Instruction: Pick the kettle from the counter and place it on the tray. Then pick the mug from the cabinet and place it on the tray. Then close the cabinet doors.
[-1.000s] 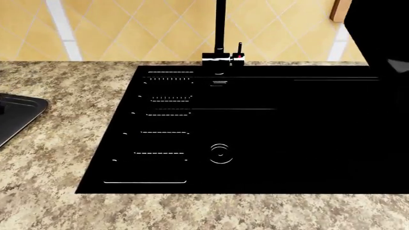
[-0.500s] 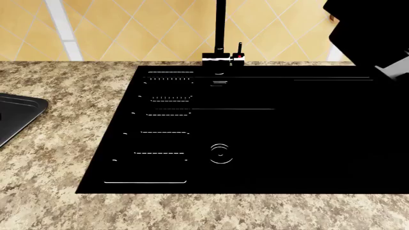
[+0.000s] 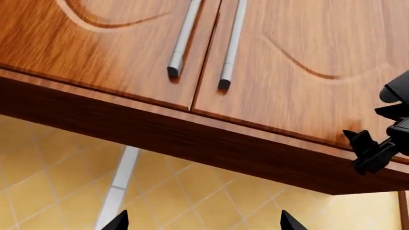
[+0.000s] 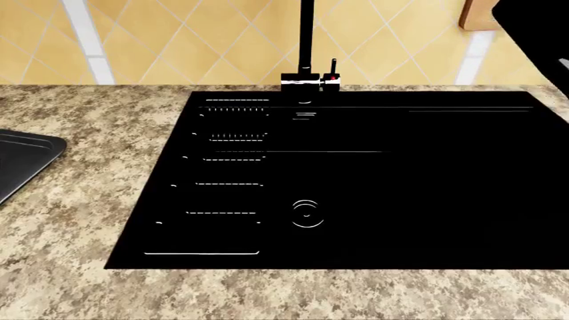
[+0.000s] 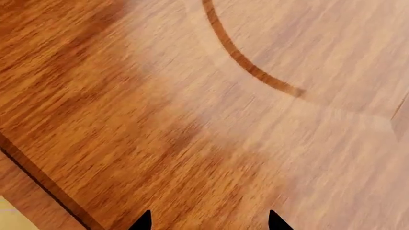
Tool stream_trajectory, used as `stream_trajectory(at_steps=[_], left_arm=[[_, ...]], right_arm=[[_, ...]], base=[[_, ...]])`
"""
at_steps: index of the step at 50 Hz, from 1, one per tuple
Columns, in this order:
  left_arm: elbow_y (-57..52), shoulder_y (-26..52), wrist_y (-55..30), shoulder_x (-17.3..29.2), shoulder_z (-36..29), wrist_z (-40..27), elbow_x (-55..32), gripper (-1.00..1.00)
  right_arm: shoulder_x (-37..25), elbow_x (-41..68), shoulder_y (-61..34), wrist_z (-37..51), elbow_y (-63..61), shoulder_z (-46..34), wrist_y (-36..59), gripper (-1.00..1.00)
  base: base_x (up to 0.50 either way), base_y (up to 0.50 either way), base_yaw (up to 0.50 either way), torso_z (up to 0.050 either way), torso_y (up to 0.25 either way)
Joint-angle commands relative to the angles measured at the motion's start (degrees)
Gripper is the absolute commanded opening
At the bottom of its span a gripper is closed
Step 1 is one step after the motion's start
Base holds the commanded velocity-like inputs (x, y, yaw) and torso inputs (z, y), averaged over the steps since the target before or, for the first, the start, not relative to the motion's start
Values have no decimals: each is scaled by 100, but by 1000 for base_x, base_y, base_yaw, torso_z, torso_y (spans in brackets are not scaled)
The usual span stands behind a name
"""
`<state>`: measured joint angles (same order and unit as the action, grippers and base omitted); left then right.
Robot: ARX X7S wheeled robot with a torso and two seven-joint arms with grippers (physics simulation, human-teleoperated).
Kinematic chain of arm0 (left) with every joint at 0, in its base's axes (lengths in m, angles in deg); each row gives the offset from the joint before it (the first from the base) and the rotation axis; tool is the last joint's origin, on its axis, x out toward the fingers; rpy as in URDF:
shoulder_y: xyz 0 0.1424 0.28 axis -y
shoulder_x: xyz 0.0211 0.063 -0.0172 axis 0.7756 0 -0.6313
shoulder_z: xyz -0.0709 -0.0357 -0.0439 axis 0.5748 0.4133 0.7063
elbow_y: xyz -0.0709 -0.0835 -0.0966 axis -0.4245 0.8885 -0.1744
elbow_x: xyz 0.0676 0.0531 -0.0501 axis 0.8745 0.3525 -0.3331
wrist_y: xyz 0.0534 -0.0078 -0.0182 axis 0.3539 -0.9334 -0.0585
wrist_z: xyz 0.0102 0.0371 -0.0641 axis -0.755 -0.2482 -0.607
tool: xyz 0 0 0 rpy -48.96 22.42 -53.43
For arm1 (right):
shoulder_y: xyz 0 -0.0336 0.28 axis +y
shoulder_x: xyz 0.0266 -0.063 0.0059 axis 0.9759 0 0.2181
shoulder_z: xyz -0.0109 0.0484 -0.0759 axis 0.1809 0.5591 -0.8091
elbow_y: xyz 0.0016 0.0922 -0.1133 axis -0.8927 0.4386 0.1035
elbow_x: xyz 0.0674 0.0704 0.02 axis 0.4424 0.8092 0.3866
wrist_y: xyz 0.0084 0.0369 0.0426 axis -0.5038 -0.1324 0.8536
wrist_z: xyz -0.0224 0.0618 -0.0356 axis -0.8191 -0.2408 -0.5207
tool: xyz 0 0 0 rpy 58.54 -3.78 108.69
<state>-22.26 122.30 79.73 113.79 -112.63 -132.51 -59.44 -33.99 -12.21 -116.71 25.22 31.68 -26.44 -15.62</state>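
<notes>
Both wooden cabinet doors (image 3: pixel 307 57) stand shut, meeting at a seam, their two grey bar handles (image 3: pixel 182 43) side by side. My left gripper (image 3: pixel 203 221) is open below the cabinet, facing the tiled wall, nothing between its fingertips. My right gripper (image 5: pixel 208 221) is open close against a door panel (image 5: pixel 211 110); in the left wrist view it shows as a black shape (image 3: pixel 377 143) at the right door's lower corner. A corner of the dark-grey tray (image 4: pixel 22 160) lies on the granite counter (image 4: pixel 89 220) at the left. The kettle and mug are out of view.
A black inset sink (image 4: pixel 374 187) with drain ridges fills the middle of the counter, and a black tap (image 4: pixel 307 47) rises behind it. A yellow tiled wall (image 4: pixel 178 33) stands at the back. My right arm (image 4: pixel 542 33) shows dark at the upper right.
In the head view my right arm's dark shape swung further in over the sink's back corner, then pulled back up to the top right. Nothing on the counter has moved.
</notes>
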Motion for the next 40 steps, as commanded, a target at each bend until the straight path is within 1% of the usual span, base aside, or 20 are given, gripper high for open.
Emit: stream_trajectory(at_steps=[1, 20, 40], left_arm=[[-77, 47, -108, -9, 76, 9, -69, 100], [-65, 11, -104, -22, 98, 2, -53, 100], [-71, -21, -145, -65, 125, -29, -29, 100]], right_arm=[[-173, 797, 31, -376, 706, 131, -173, 100], [-402, 900, -84, -237, 399, 396, -125, 100], [-1013, 1217, -280, 191, -595, 997, 51, 100]], base=[[16, 5, 8, 10, 0], [3, 1, 2, 1, 0], [0, 0, 0, 0, 0]])
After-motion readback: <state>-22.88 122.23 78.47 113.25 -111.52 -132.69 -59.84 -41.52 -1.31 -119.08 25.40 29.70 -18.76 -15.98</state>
